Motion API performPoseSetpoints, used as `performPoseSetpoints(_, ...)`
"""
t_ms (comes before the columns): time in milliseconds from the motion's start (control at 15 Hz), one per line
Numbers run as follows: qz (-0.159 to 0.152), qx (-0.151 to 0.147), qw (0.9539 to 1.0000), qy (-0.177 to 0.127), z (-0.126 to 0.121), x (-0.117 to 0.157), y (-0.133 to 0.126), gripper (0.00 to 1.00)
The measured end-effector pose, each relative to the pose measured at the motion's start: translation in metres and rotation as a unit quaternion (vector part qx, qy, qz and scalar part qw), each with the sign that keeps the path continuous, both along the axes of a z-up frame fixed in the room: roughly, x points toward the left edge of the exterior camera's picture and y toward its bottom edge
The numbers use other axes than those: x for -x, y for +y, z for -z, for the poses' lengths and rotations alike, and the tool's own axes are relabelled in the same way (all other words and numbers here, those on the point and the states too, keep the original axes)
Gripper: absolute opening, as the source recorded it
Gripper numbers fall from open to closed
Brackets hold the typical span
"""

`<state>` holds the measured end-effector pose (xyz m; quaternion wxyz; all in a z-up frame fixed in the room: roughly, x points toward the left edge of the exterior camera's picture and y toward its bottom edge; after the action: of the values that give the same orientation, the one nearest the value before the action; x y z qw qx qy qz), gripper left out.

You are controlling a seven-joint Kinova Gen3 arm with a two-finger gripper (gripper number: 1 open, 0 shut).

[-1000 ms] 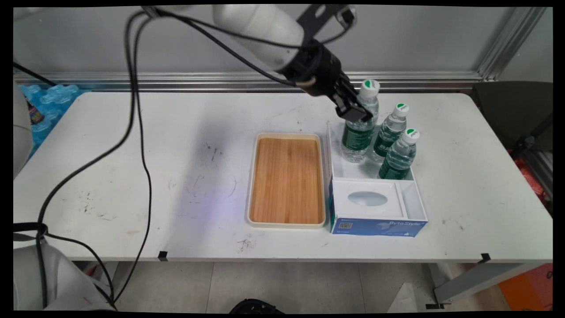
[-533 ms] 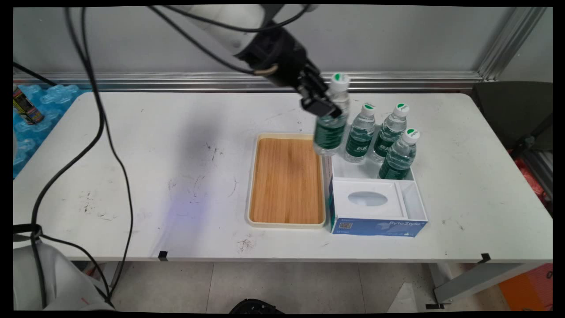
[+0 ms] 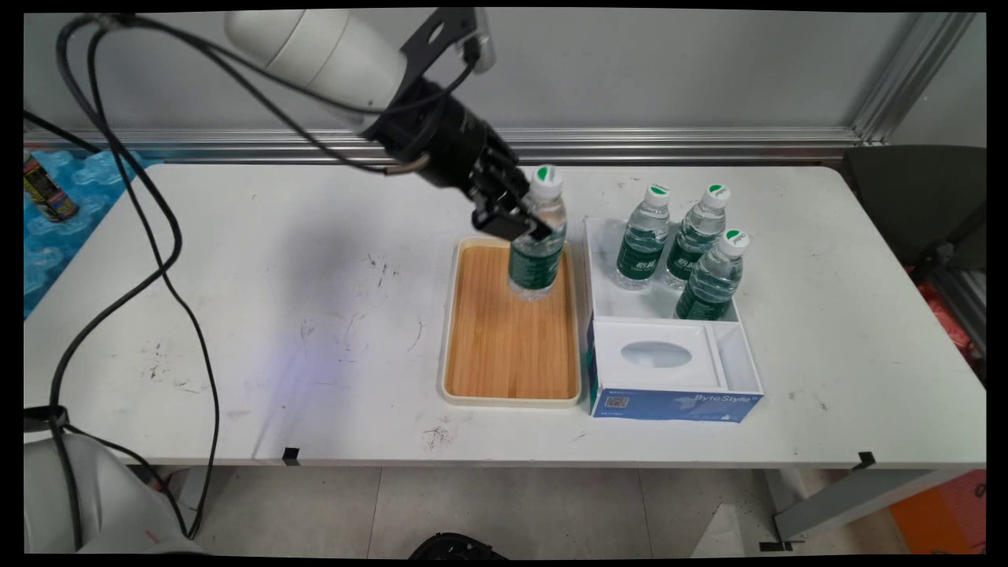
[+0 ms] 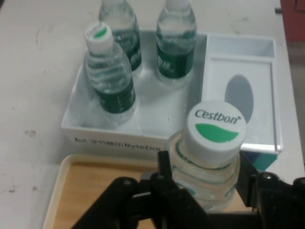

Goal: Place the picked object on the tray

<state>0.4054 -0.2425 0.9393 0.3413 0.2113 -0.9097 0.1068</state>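
Observation:
My gripper (image 3: pixel 516 222) is shut on a clear water bottle (image 3: pixel 537 252) with a green label and a white cap, gripping it just below the neck. The bottle hangs upright above the far right part of a bamboo tray (image 3: pixel 510 324) with a cream rim. In the hand view the held bottle (image 4: pixel 209 162) sits between the fingers (image 4: pixel 164 171), its Cestbon cap facing the camera, with the tray (image 4: pixel 90 191) below. Three more bottles (image 3: pixel 644 236) stand in a white box (image 3: pixel 669 311) to the tray's right.
The white box (image 4: pixel 143 129) also has a panel with an oval opening in its near part. Black cables (image 3: pixel 165 260) hang over the table's left side. A chair (image 3: pixel 917 197) stands at the far right, and a can (image 3: pixel 39 189) lies off the table's left end.
The gripper lifted one bottle out of the white box and carried it left and down. It now hangs over the bamboo tray, leaving three bottles in the box.

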Motion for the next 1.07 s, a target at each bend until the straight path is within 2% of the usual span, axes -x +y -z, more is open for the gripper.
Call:
performPoseSetpoints(400, 0.017, 0.004, 0.9998, -0.003, 0.038, -0.009, 0.002, 0.0)
performPoseSetpoints(1067, 0.035, 0.01, 0.9993, 0.005, 0.076, -0.005, -0.002, 0.0)
